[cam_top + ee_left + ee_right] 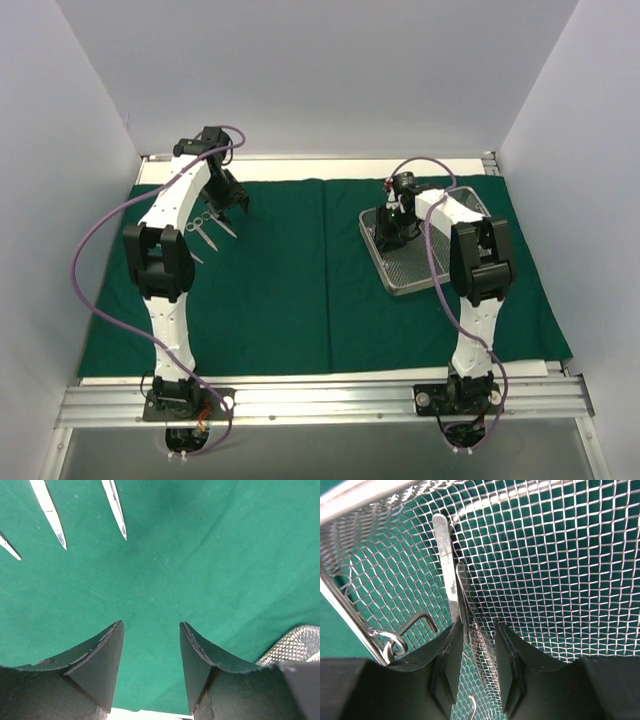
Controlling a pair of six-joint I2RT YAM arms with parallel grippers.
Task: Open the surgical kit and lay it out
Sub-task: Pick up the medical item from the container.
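Note:
The dark green drape lies spread over the table. The silver wire-mesh tray sits on its right half. My right gripper is down inside the tray; in the right wrist view its jaws stand narrowly apart, at steel tweezers. Steel scissors lie on the drape at the left. My left gripper hovers open and empty just right of them; its wrist view shows bare drape between the fingers and pointed blade tips ahead.
Another instrument's ring handle and a bent wire end lie by the tray's wall. White enclosure walls stand on three sides. A metal rail carries the arm bases at the near edge.

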